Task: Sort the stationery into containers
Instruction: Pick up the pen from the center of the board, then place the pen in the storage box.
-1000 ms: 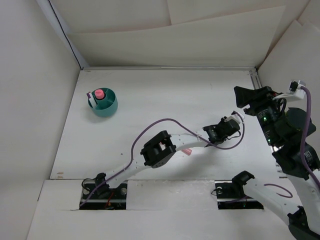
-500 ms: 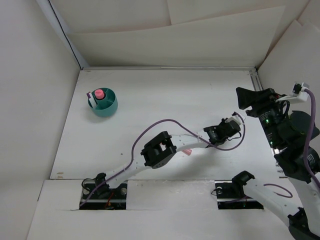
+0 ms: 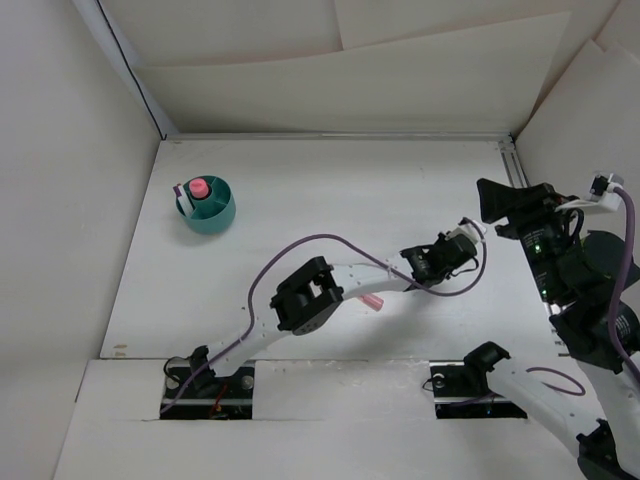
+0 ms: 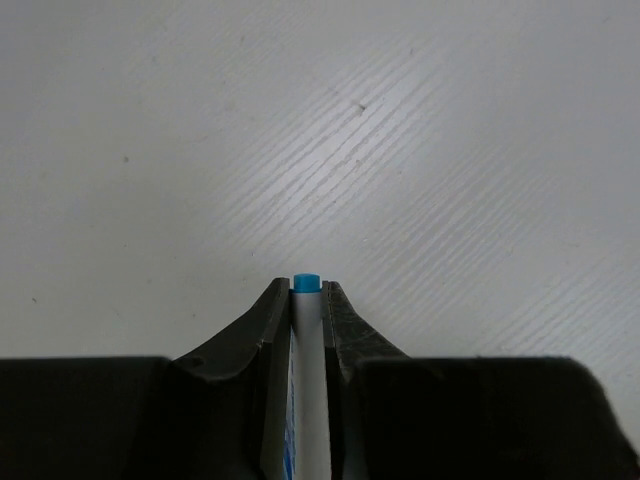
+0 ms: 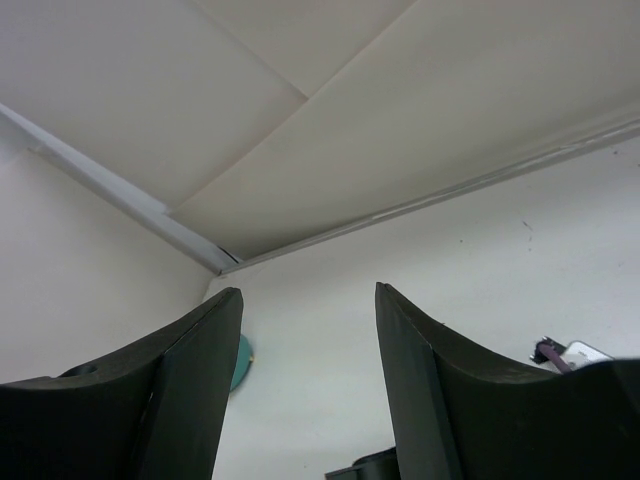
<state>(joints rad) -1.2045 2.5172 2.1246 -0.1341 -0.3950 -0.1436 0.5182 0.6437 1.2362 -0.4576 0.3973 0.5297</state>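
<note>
My left gripper reaches far right over the table and is shut on a thin white pen with a blue tip; the tip pokes out between the fingertips just above the bare table. A short pink piece lies on the table beside the left forearm. The round teal cup stands at the far left with a pink piece and a white item in it. Its edge shows in the right wrist view. My right gripper is raised at the right, open and empty.
White walls close the table at the back, left and right. A metal rail runs along the right edge. The left arm's purple cable loops above the middle of the table.
The left gripper has closed on the pen and risen a little. The right gripper has drifted slightly right and down.
</note>
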